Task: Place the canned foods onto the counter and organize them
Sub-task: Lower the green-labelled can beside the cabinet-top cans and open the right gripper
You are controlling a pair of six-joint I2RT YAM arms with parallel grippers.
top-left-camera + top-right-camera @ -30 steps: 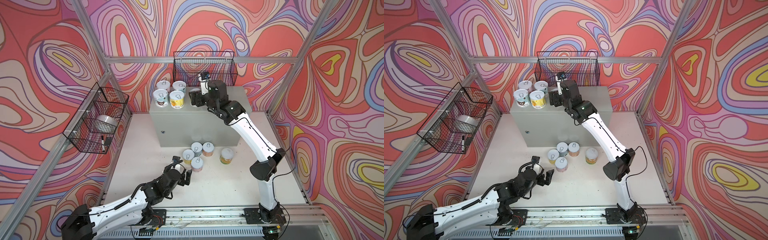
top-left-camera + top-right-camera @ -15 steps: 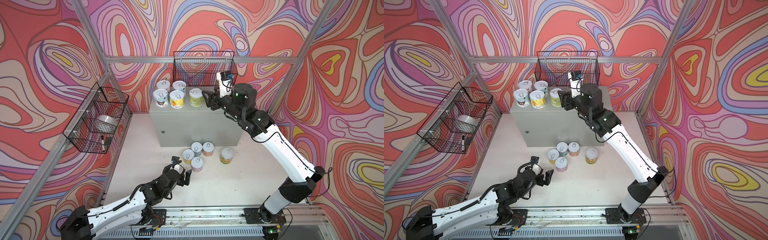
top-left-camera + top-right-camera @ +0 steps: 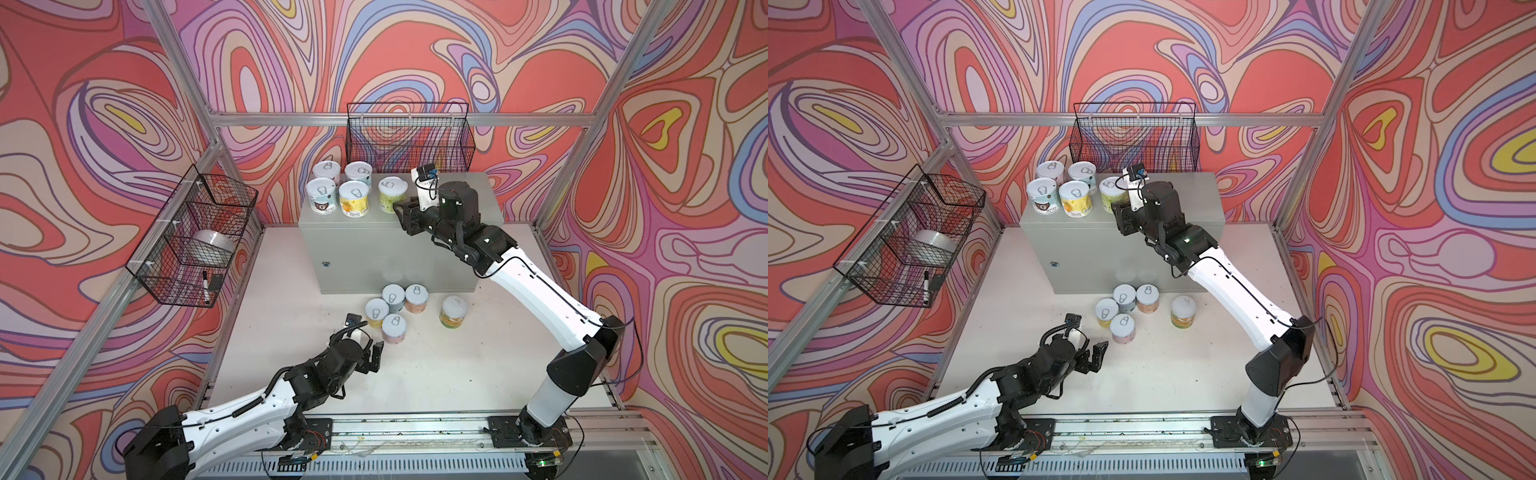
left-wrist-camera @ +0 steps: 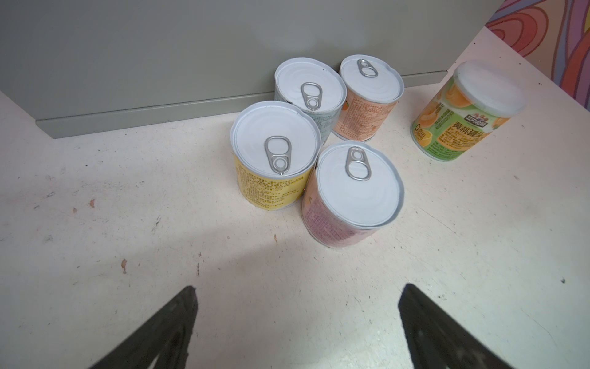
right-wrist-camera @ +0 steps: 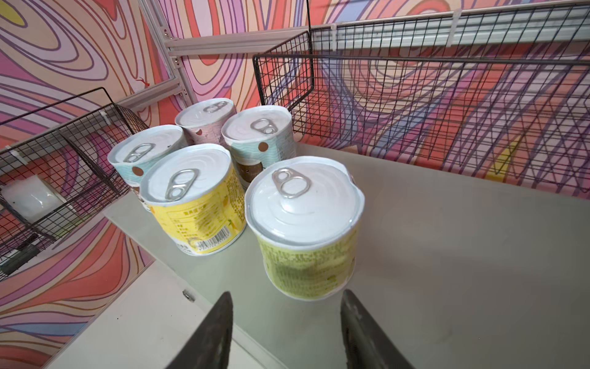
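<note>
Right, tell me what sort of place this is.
Probably a lab robot cell, not a real kitchen: swirl-printed walls on an aluminium frame, two arms on a base rail, wire baskets.

Yellow-green can (image 3: 1106, 194) partly behind the right arm (image 3: 1160, 216) in a top view

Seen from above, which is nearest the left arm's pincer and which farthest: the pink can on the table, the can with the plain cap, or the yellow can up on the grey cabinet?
1. The pink can: on the table just ahead of the left pincer, at the front of the cluster.
2. The capped can: alone on the table, right of the cluster.
3. The yellow can: on top of the grey cabinet, in the front row.
</note>
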